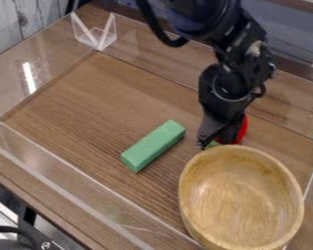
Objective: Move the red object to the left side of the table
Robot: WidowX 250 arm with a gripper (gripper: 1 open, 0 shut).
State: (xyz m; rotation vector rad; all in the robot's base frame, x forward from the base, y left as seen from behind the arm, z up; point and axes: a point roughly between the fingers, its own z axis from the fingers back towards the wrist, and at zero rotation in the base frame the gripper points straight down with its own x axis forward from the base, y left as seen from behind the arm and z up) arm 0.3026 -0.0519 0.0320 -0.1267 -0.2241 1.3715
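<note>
**Down on the red object**

Mostly we saw the red object as a sliver of red at the right side of the desk, peeking out from behind the tip of the end effector. It lay on the wood-grain surface just beyond the far rim of the wooden bowl, close to that rim, though we could not tell whether the two touched. A bit of green showed low beside it, next to the bowl's edge; we could not make out more of its shape.

We found the end effector pointing steeply downward with its tip right at the desk surface, over the red object. Its jaws were drawn together, and the red showed right against them, so we read it as clamped on the red object, although the contact itself was hidden by the dark body of the arm, which reached in from the top of the view.

To the left of the end effector, apart from it, a green rectangular block lay flat on the desk, set diagonally. The bowl stood upright at the near right corner, with nothing in it.

Clear acrylic walls edged the desk, and a small clear stand sat at the far left corner.
</note>
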